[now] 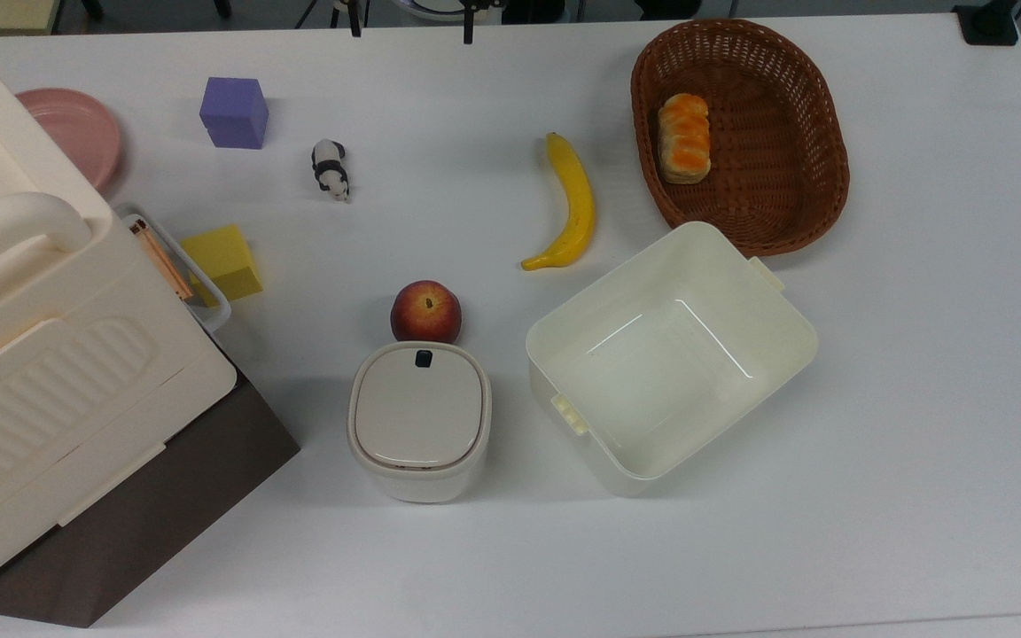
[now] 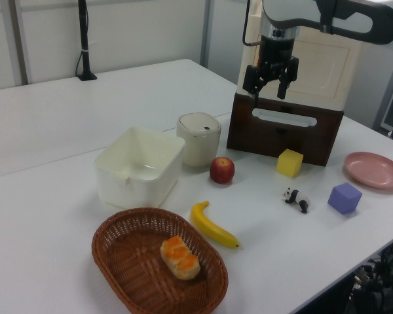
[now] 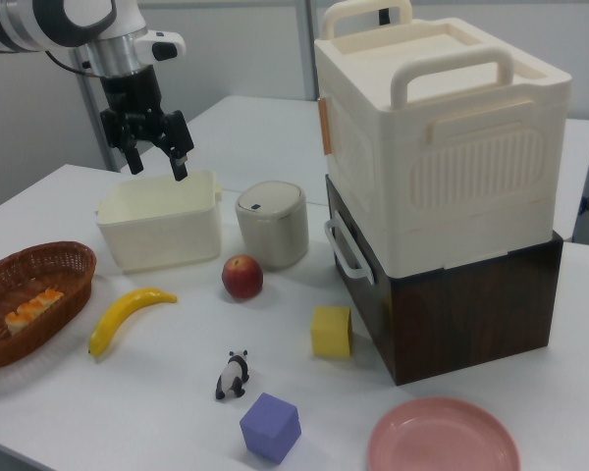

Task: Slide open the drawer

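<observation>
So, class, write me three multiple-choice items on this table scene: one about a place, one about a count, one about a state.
1. Where does the bread lie?
A. in the wicker basket
B. on the pink plate
C. in the square bin

2. How many foam cubes are on the table?
A. one
B. two
C. four

3. How is the drawer?
A. pulled fully out
B. removed
C. shut

Answers:
1 A: the bread sits inside the wicker basket.
2 B: a purple cube and a yellow cube.
3 C: the drawer front lies flush with the dark cabinet, and the open pincer hangs away from its handle.
</observation>
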{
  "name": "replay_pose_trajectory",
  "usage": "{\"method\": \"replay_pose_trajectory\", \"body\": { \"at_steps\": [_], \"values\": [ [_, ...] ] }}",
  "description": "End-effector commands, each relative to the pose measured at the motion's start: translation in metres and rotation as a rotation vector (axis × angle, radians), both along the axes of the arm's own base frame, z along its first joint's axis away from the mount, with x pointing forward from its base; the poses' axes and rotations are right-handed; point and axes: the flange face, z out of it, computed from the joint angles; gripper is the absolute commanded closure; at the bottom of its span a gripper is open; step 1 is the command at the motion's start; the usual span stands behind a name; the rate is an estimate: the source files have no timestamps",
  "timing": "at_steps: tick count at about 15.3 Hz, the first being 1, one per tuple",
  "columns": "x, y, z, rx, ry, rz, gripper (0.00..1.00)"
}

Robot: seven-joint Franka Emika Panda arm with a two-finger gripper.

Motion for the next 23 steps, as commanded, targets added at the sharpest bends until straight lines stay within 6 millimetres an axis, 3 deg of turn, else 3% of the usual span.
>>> {"method": "replay_pose_trajectory", "body": {
  "at_steps": [1,3,23],
  "values": [
    [-0.0062,0.0252,-0.0063,-0.062,0.037,0.083,0.0],
    [-0.0064,0.0275,-0.0133,-0.061,0.043,0.079,0.0],
    [-0.0068,0.0249,-0.013,-0.045,0.04,0.056,0.0]
  ]
}}
